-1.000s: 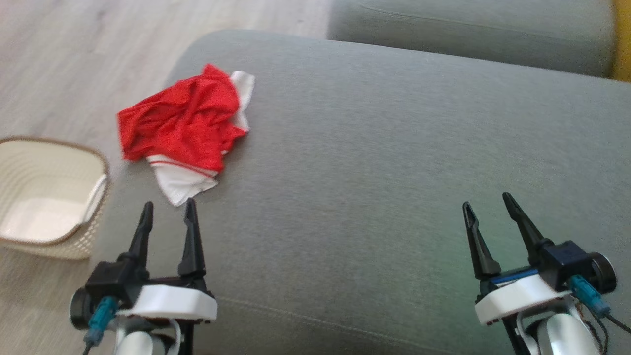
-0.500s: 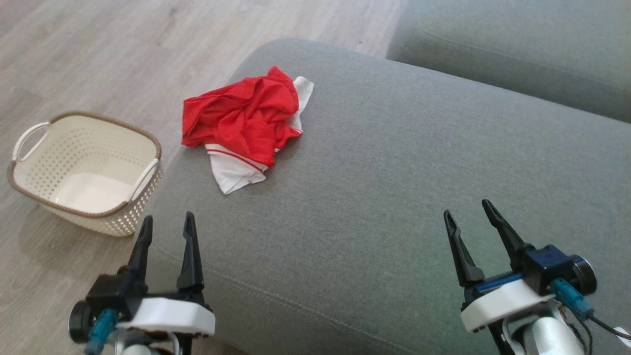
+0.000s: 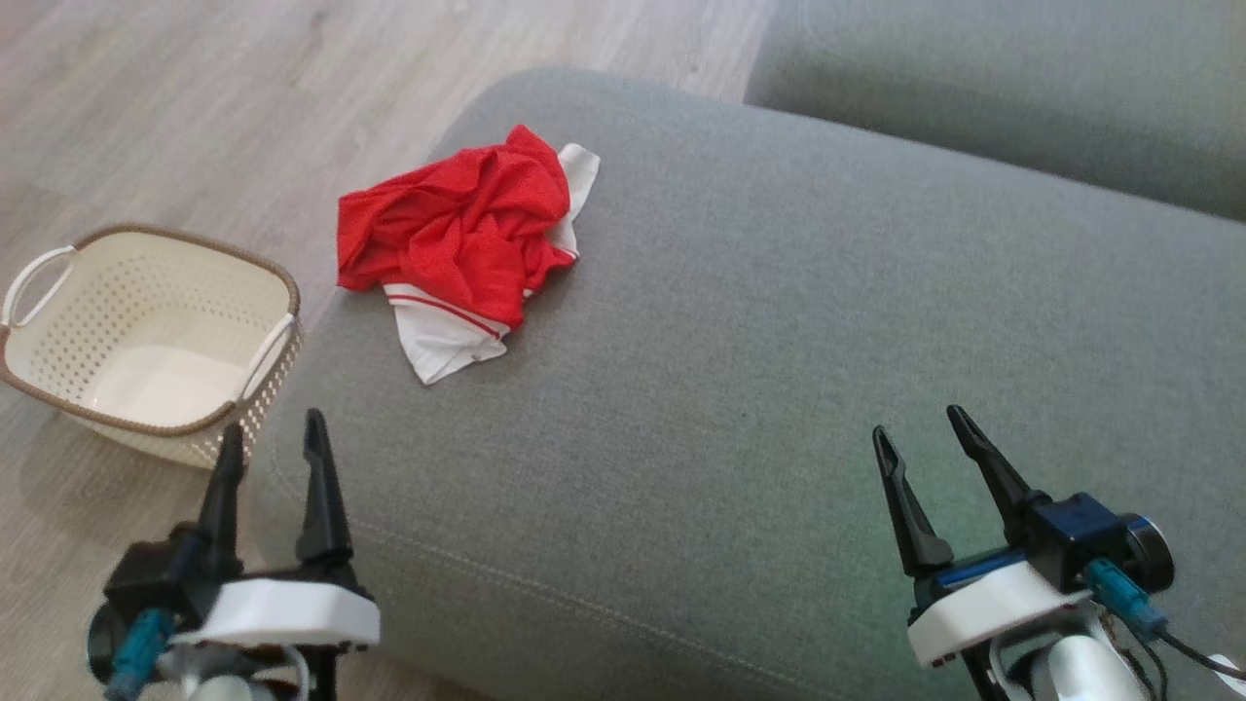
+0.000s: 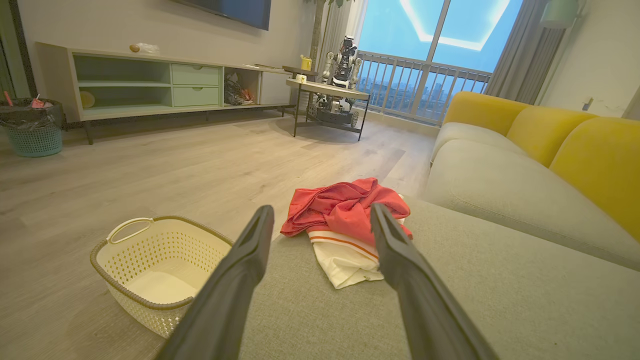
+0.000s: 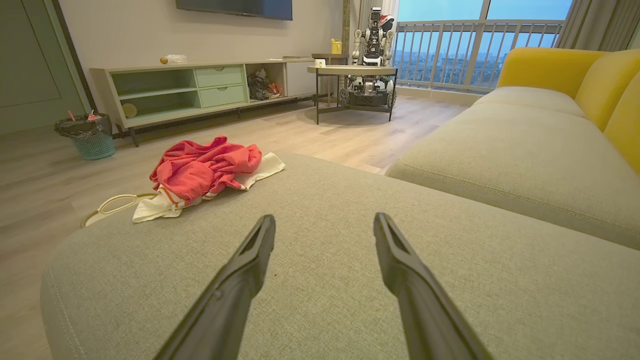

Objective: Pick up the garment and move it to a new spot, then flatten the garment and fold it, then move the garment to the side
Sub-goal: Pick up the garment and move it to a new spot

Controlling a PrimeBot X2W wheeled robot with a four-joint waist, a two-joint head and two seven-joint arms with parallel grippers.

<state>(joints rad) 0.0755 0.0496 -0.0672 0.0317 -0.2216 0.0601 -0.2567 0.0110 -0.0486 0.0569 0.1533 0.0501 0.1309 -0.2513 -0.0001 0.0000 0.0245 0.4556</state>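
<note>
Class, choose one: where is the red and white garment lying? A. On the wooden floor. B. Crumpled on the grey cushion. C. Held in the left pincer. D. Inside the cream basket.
B: the garment lies crumpled on the grey cushion near its corner; the cream basket stands on the floor beside it, and the left pincer and right pincer are open, short of it.

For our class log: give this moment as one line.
stage: pre-pick | garment: crumpled on cushion | left hand: open | right hand: open
</note>
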